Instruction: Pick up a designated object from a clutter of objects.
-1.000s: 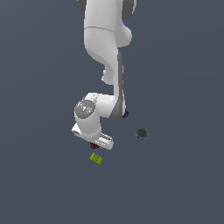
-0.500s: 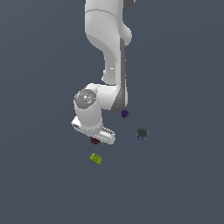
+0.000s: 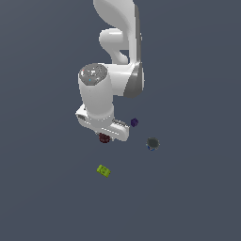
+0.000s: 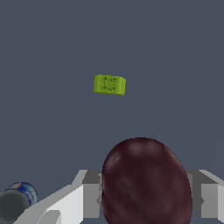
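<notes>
**Maroon ball between the fingers**

The maroon ball (image 4: pixel 146 181) sits between the gripper (image 4: pixel 146 197) fingers (image 4: pixel 89 199), which flank it closely on both sides; actual contact cannot be confirmed. In the exterior view it peeks out beneath the hand (image 3: pixel 104 138).

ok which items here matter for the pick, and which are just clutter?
In the job:
- maroon ball, sitting between the fingers
- gripper, closed around it

Lying about:
- lime-green block
- purple cube
- dark grey-blue lump
</notes>
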Controlling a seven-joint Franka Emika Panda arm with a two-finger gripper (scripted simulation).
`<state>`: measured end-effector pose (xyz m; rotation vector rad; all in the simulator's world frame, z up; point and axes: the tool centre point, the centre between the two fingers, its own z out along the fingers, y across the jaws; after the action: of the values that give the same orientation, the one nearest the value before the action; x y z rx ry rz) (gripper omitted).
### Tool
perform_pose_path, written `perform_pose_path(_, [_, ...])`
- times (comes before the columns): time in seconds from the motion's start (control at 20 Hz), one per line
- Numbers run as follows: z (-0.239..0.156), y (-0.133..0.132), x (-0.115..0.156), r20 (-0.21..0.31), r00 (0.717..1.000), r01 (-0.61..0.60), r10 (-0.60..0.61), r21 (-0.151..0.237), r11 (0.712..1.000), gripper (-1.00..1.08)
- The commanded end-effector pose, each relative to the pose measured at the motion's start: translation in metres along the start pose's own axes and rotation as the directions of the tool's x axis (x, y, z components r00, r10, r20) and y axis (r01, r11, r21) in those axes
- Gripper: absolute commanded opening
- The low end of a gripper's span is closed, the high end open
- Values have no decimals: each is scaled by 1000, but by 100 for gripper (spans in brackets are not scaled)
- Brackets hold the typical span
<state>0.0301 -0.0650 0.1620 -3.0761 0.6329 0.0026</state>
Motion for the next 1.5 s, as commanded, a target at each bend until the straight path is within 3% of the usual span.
perform_pose_path(0.0, [-28,-3,-7,-1,1000,0,0,0,1000,-100])
perform_pose_path(0.85, [-215,-22,-52,-2,1000,-1,1,-2,1000,-100])
perform_pose_path(1.45, [-282,-31,-65,-2,1000,0,0,-1,1000,-100])
